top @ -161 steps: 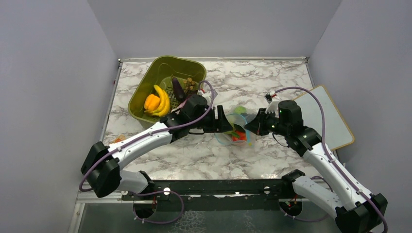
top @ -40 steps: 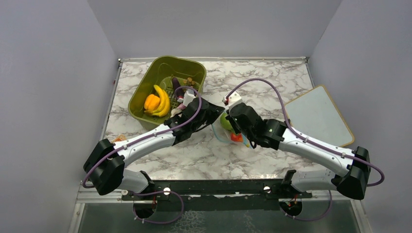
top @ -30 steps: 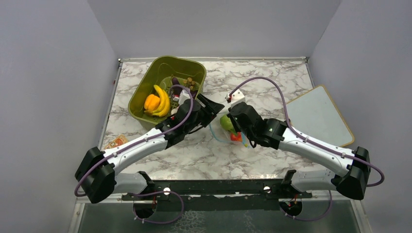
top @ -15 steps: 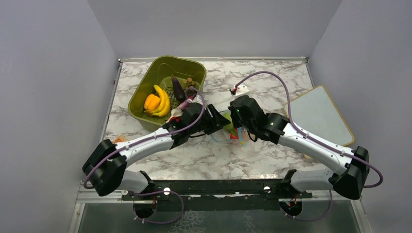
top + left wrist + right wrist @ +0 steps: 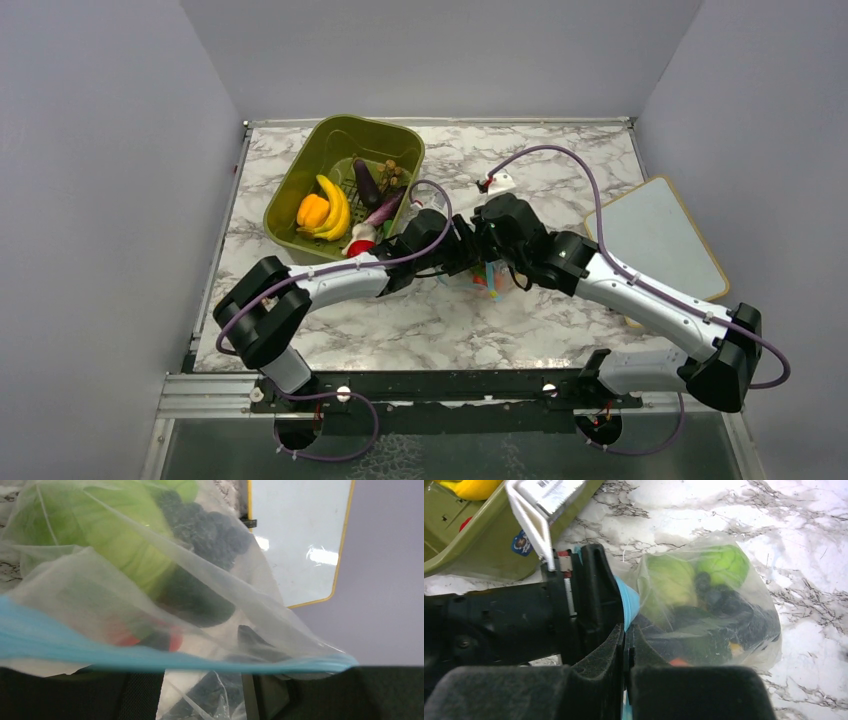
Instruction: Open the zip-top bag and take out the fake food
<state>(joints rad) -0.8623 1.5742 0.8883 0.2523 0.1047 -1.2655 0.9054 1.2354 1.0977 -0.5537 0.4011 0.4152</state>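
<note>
- Top external view: the marble table carries a green basket at the back left and a whiteboard at its right edge. Both arms reach in and meet near the middle, just to the right of the basket.
- The zip-top bag lies on the marble between the two grippers. It is mostly hidden from above, but in the right wrist view it is bulging and full.
- Fake food is inside: two light green pieces at the far end, dark pieces beside them, and a red-orange bit underneath. More lies in the basket.
- The blue zipper strip crosses the left wrist view as one unbroken band, but the mouth has already been partly opened.
- The right gripper has its fingers pressed together with a sliver of blue between them. It appears clamped on the mouth edge of the bag.
- The left gripper sits hard against the strip from the opposite side. Its fingers are apart, not yet pinching.
- The step in hand is getting opposed grips on the two lips of the mouth. Next, the left fingers need a firm pinch on one layer only, then the grippers pull apart. Catching both layers would hold the mouth closed.
</note>
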